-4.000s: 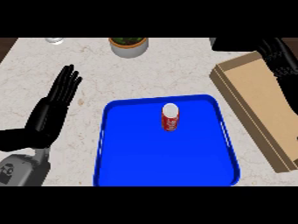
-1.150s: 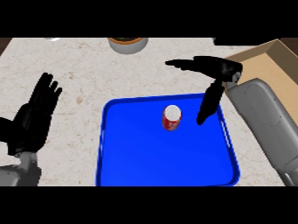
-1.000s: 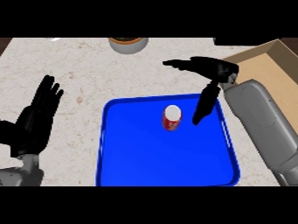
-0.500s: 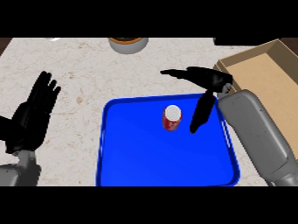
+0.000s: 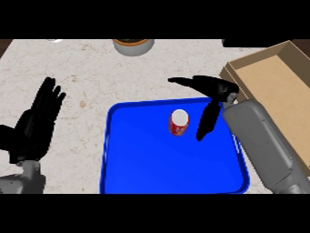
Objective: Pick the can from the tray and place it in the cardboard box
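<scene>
While the can (image 5: 178, 123) stands upright in the upper part of the blue tray (image 5: 157, 170), the right hand (image 5: 209, 93) hangs just beside it with straight, spread fingers, holding nothing. The cardboard box (image 5: 286, 98) lies right of the tray. The left hand (image 5: 35, 125) rests open at the left side.

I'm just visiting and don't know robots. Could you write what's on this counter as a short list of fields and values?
can: red can, upright on the blue tray, in its upper half
cardboard box: open box right of the tray, nothing showing inside
right hand: open, thumb pointing down just right of the can, not touching it
left hand: open, resting at the left, fingers up
pot: grey pot at the counter's far edge
counter: pale speckled stone
can in box: not yet
</scene>
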